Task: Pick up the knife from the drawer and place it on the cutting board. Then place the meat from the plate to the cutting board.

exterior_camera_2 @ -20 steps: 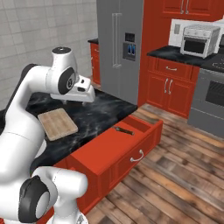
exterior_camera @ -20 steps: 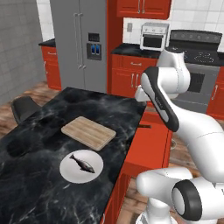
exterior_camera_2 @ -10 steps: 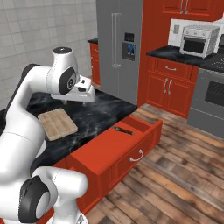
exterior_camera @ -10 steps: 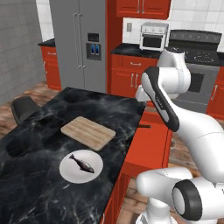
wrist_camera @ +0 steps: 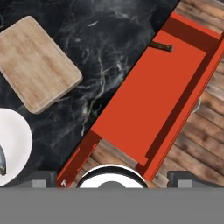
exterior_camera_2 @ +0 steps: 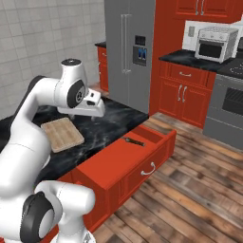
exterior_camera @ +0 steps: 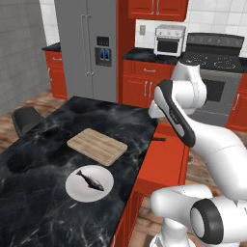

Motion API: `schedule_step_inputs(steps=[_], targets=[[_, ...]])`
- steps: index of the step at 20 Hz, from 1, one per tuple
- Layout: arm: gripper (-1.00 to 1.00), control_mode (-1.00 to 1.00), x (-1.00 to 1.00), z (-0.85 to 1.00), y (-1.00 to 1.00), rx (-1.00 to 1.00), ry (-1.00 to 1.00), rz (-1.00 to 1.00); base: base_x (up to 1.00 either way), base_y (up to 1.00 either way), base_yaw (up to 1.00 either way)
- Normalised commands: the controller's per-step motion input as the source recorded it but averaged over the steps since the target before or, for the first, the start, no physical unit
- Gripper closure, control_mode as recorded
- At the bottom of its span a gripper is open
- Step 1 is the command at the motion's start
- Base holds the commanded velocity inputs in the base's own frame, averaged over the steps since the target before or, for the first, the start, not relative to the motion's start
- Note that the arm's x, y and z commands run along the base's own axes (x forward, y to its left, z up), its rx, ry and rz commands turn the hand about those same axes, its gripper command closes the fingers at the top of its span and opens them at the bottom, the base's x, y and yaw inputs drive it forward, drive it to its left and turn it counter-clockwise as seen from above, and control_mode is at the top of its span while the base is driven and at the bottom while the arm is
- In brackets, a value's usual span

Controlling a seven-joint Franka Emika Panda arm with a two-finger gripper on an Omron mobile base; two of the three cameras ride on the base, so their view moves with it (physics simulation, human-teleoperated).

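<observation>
The claw is hanging wide open with nothing in it, looking down over the edge of the black marbled counter and the pulled-out drawer. You can just see its two dark finger tips poking up at the bottom of the hand view, well apart from each other.

Right below it the red-orange drawer is sitting open, red inside, and the knife is lying near the far end of it, dark handle showing. From the right base view the knife is resting at the back of the drawer close to the counter edge, and there's a little metal handle on the flat front panel.

On the counter the cutting board is lying flat, light tan with grain. Just beside it, toward the camera in the left base view, the white plate is sitting with the meat, which is a dark grey fish, on top. Board and plate are near each other but not touching.

Further out, the room is all red cabinets with a big grey fridge, a toaster oven on the back counter, a stove next to it, white tiled wall and a wood plank floor.
</observation>
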Motion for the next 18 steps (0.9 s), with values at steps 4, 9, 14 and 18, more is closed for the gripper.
schedule_step_inputs(steps=[4, 9, 14, 18], targets=[[-1.00, -1.00, 0.00, -0.40, -0.13, -0.01, 0.03, 0.05, 0.00, 0.00, 0.00], [-1.00, -1.00, 0.00, -0.48, -0.26, -0.02, 0.08, 0.07, 0.00, 0.00, 0.00], [-1.00, -1.00, 0.00, -0.49, -0.50, 0.00, 0.07, 0.07, 0.00, 0.00, 0.00], [-1.00, -1.00, 0.00, -0.52, -0.57, 0.00, 0.02, 0.08, 0.00, 0.00, 0.00]])
